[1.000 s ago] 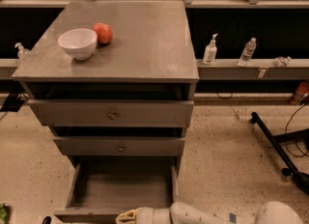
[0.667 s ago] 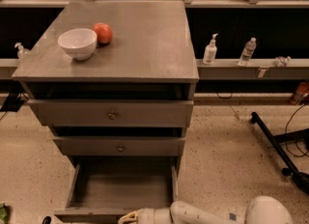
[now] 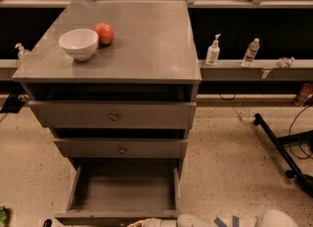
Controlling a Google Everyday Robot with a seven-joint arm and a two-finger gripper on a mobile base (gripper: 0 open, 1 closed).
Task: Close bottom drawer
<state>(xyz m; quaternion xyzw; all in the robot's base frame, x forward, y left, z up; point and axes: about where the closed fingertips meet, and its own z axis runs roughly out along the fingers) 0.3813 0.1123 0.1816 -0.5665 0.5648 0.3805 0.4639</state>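
Note:
The bottom drawer (image 3: 124, 189) of the grey cabinet is pulled out, and its plain boxy inside shows. Its front panel (image 3: 115, 215) lies along the bottom edge of the view, and its knob is hidden. My gripper (image 3: 142, 222) is at the very bottom edge, just in front of that front panel and mostly cut off. My white arm (image 3: 230, 220) runs off to the right along the bottom edge. The middle drawer (image 3: 121, 148) and the top drawer (image 3: 113, 116) are shut.
A white bowl (image 3: 78, 43) and a red apple (image 3: 104, 33) sit on the cabinet top (image 3: 142, 45). Bottles (image 3: 212, 51) stand on a ledge to the right. A black stand leg (image 3: 274, 143) lies on the speckled floor at right.
My gripper has dropped slightly lower at the bottom edge of the view. The bottom drawer stands open just as far as before.

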